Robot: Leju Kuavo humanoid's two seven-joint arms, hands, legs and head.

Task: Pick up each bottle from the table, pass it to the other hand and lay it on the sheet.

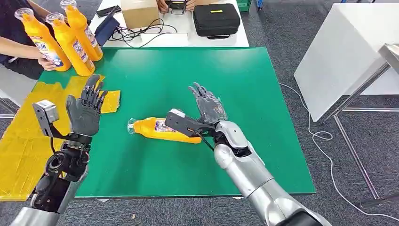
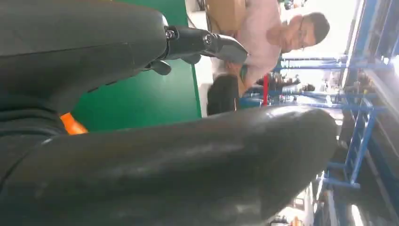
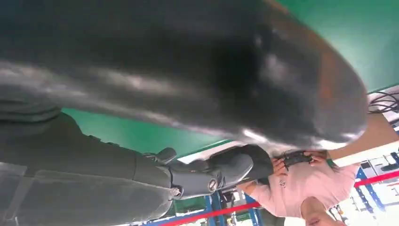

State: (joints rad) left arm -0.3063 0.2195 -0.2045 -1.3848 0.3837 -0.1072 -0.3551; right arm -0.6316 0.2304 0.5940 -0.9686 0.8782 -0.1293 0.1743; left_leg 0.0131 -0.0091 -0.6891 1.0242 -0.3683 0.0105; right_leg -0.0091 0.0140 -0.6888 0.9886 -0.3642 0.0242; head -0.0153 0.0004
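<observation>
Orange bottle (image 1: 164, 130) lying on its side near the middle of the green table (image 1: 263, 155), clear cap end pointing to 9 o'clock, fat end toward 3 o'clock. Not yet picked up. Right hand (image 1: 207, 107) just past the fat end, at about 2 o'clock from the bottle, fingers apart and stretched out, holding nothing, wrist camera close over the bottle's fat end. Right arm reaching in from 5 o'clock, bent at the elbow, palm seeming to face the bottle. Left hand (image 1: 86, 109) up at 9 o'clock from the bottle, well apart from it, palm up toward the camera, fingers apart and lifted, also holding nothing. Yellow sheet (image 1: 28, 141) lying over the table's edge at 9 o'clock, under and behind that left hand. Three more orange bottles (image 1: 63, 40) standing at 11 o'clock, a person's hand (image 1: 47, 62) resting on the leftmost one. Black case (image 1: 216, 20) and a cardboard box (image 1: 140, 12) on the white table at 12 o'clock. Likely trouble from here: round bottle, smooth sides, so easy to roll away if bumped by the fingers before closing. Could slip out too if grabbed only at the fat end, with the cap end dipping down. Risky swap as well, with a drop on the table if one hand lets go too soon.
</observation>
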